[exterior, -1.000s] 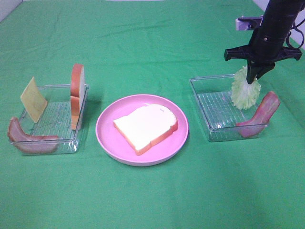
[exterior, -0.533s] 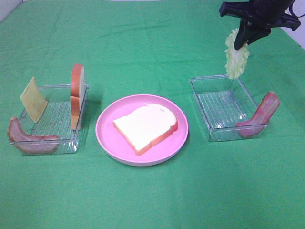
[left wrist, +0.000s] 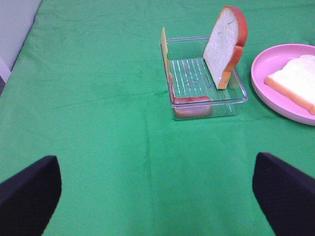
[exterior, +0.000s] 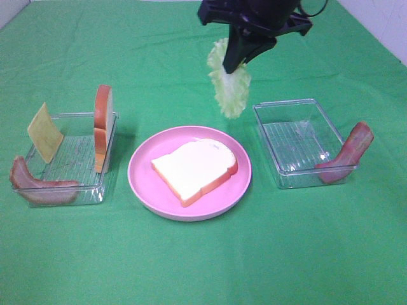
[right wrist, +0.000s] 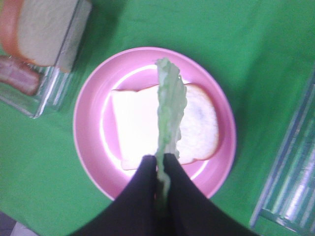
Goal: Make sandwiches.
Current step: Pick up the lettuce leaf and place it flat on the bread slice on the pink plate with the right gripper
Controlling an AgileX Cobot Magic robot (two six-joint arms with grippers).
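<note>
Lettuce leaf [exterior: 227, 89] hangs in the air, pinched tight by the right claw [exterior: 234, 62], up by the far side of the pink plate [exterior: 143, 184]. Next it should come down flat on the bread slice [exterior: 194, 168], then let go. The left claw [left wrist: 157, 194] is wide open and holds nothing.

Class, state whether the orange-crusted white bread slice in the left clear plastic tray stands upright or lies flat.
Upright: the bread slice stands on edge against a wall of the tray.

Pale green lettuce leaf [exterior: 229, 89], pink plate [exterior: 143, 184], white orange-crusted bread slice [exterior: 191, 168], green cloth [exterior: 203, 267].
</note>
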